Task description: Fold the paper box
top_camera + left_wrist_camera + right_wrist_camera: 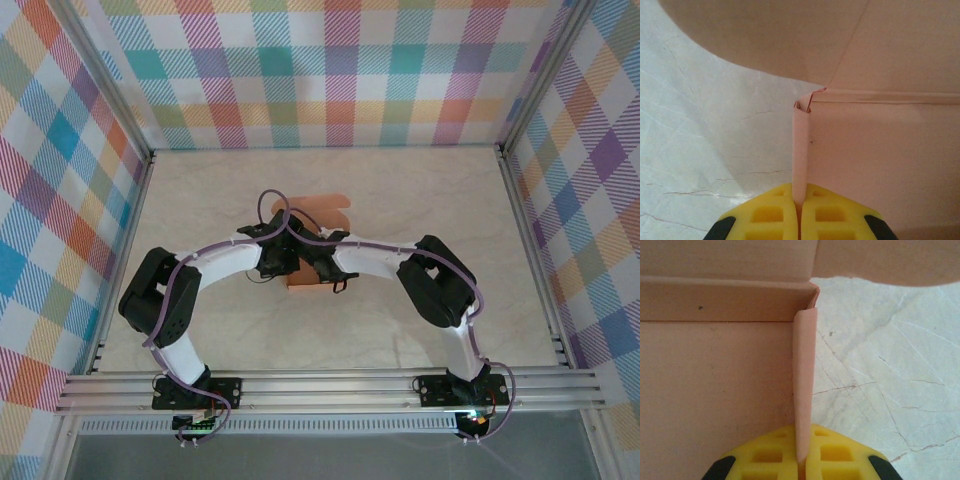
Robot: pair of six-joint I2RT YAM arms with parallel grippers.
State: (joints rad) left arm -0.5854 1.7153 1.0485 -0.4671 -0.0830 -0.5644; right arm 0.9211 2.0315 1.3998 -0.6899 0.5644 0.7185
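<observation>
We find the paper box [320, 212] lying open at the middle of the table [420, 340], with both arms bent in over that same middle. Our left gripper [799, 215] is closed tight on the box's upright left side flap [801, 150] — yellow pads [765, 216] pressed against the card. Our right gripper [802, 456] pinches the upright right side flap [804, 385] just as firmly, with bare table just beyond it.
</observation>
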